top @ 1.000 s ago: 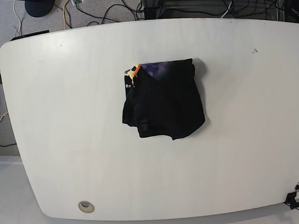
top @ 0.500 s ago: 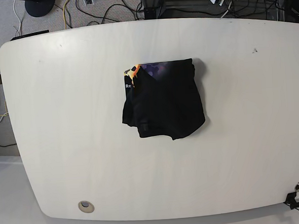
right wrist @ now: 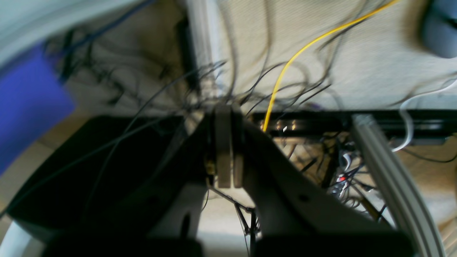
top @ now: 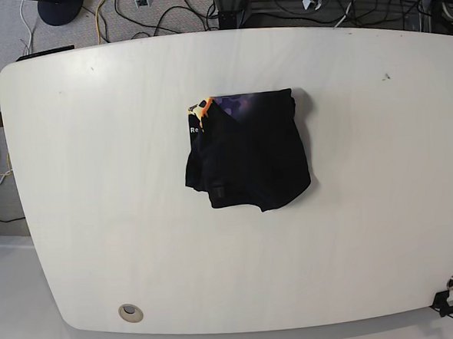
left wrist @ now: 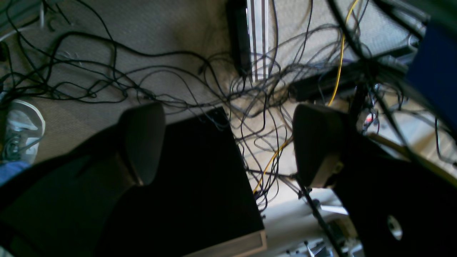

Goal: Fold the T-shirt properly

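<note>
Already folded into a compact bundle, the T-shirt (top: 248, 153) lies mid-frame on the bench (top: 97, 185); left gripper (left wrist: 228, 142) jaws gape wide, right gripper (right wrist: 225, 146) jaws pressed together, both aimed at floor cables, still moving.

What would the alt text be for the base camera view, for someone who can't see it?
A black T-shirt, folded into a rough, slightly rumpled square, lies near the middle of a white table, with a strip of orange and purple print showing along its top edge. Parts of the grippers show at the top edge of this view; cables trail across the floor beyond the table.
</note>
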Motion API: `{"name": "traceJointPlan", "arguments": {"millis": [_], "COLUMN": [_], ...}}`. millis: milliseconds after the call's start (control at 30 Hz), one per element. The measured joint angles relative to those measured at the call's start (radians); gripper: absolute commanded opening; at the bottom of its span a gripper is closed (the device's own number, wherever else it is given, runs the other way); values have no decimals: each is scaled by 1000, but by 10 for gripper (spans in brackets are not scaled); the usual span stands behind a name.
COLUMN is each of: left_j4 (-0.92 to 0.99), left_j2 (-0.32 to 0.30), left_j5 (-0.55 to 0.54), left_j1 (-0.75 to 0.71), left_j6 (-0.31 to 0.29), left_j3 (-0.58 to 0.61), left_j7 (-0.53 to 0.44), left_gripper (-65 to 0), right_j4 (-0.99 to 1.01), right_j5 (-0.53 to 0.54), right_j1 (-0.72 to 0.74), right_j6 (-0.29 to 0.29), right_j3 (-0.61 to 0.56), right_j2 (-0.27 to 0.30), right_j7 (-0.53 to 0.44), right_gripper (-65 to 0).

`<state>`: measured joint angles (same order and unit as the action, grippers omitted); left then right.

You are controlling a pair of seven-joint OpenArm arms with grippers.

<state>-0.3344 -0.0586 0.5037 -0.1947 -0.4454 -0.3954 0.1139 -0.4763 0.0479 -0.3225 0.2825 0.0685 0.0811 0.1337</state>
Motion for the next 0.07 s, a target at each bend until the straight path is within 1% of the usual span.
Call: {"name": "traceJointPlan", "arguments": {"millis": [33, 67], "left_j4": [16, 30], "left_j2": [3, 5], "left_j5": [0, -3], "left_j1": [14, 30], "left_j6": [16, 32], "left_j3": [0, 0], "left_j7": [0, -1], "left_gripper": [-136, -136], "right_j4": [10, 18], "right_j5": [-1, -1], "right_j1": [8, 17], "right_j6": [-32, -43], "right_j3": [2, 3], "right_j2": [2, 6], "right_j7": [-13, -29], "right_gripper": [-650, -650]}}
